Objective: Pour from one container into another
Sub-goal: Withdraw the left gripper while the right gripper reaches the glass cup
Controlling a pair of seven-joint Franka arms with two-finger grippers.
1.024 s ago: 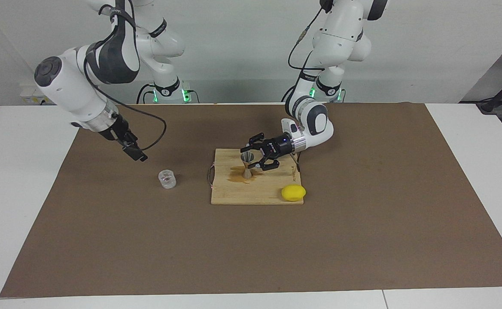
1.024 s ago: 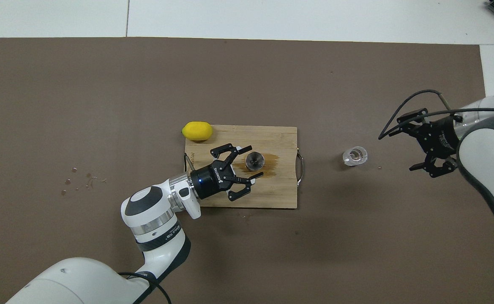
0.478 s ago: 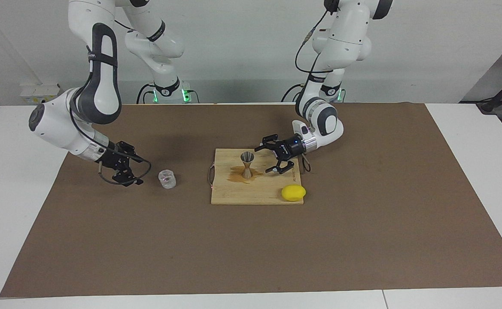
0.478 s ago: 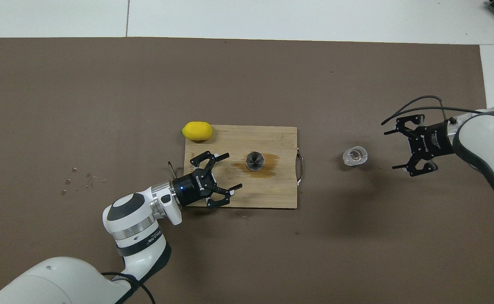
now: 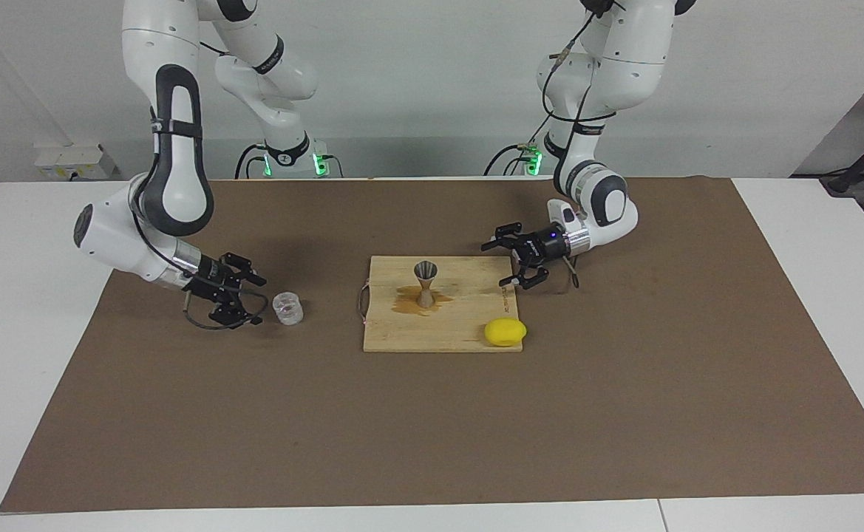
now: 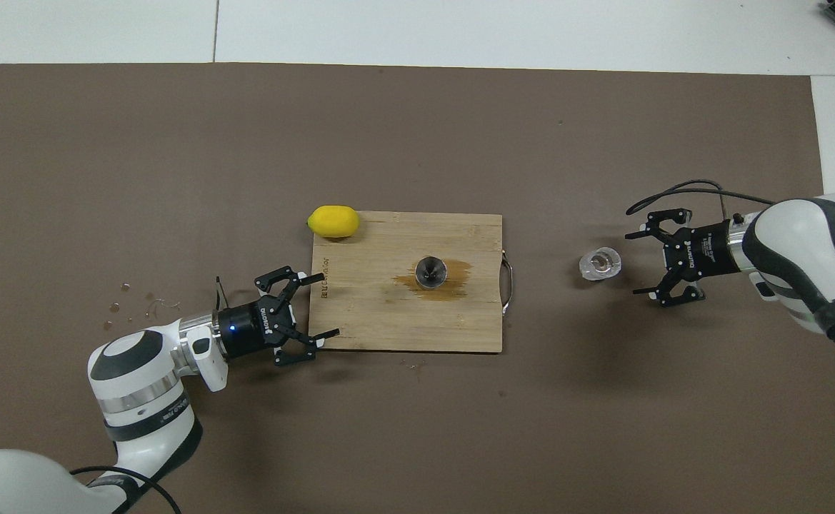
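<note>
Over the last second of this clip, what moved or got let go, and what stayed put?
The left gripper let go of the jigger and backed off to the cutting board edge at its own arm's end, open. The right gripper came down, open, beside the glass cup without gripping it. Jigger, cup, lemon, board and brown spill did not move.

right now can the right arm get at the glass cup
Probably yes. The right tool is open, low over the mat beside the glass cup and pointing at it, with nothing between them. The jigger stands well apart on the cutting board.
</note>
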